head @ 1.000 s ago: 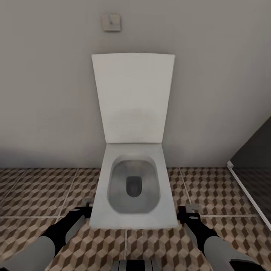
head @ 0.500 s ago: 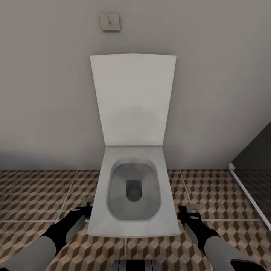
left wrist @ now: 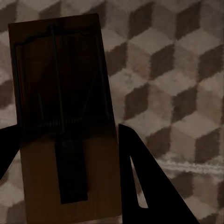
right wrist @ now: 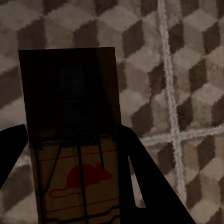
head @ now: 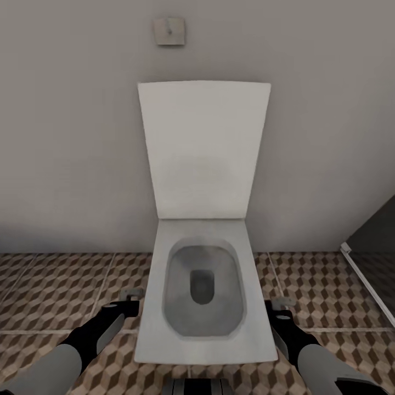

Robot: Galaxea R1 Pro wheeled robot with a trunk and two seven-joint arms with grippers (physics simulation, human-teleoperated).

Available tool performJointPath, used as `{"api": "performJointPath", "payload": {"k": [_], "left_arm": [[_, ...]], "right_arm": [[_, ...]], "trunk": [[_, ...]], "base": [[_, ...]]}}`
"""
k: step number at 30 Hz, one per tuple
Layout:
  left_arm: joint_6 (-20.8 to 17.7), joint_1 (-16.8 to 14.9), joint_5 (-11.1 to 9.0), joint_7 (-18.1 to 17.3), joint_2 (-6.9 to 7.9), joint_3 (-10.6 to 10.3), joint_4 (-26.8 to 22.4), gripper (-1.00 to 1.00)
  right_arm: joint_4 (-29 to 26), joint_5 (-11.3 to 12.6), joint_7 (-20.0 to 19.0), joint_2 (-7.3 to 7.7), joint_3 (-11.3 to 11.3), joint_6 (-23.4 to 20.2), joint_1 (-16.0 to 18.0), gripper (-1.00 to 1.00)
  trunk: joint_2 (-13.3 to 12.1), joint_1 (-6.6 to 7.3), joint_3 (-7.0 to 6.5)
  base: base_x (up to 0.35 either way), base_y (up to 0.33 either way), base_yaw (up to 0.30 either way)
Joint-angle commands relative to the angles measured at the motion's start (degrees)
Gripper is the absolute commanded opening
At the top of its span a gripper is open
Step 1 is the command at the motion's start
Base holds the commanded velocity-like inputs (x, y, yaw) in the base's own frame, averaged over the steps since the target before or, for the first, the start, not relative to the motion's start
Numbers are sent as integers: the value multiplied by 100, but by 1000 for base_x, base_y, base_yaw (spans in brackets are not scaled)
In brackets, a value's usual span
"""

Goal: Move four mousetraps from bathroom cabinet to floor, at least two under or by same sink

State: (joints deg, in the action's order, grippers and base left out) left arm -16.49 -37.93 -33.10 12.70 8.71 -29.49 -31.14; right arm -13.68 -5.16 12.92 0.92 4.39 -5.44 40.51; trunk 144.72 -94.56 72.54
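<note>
Ahead, toilet point(head: 204, 296) fills the floor point(head: 55, 285) between both arms.

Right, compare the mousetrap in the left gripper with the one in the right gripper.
The left gripper's mousetrap shows plain brown wood with a wire bar and spring; the right gripper's mousetrap carries a red mouse print on its lit end. The left one sits slightly tilted between the fingers, and the right one nearly straight. Both are flat rectangular traps, each held between dark fingers above the cube-patterned bathroom floor.
</note>
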Motion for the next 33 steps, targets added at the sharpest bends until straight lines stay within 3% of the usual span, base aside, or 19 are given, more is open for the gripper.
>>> {"api": "performJointPath", "payload": {"k": [1,33], "left_arm": [[-21,-4,-38,48,8,-48,-14,-100],[-21,-4,-38,49,8,-48,-23,-100]], "right_arm": [[-12,-54,0,-4,45,-34,0,-100],[-12,-55,-4,4,38,-22,0,-100]], "trunk": [[2,0,4],[2,0,4]], "base": [[56,48,0],[4,4,0]]}}
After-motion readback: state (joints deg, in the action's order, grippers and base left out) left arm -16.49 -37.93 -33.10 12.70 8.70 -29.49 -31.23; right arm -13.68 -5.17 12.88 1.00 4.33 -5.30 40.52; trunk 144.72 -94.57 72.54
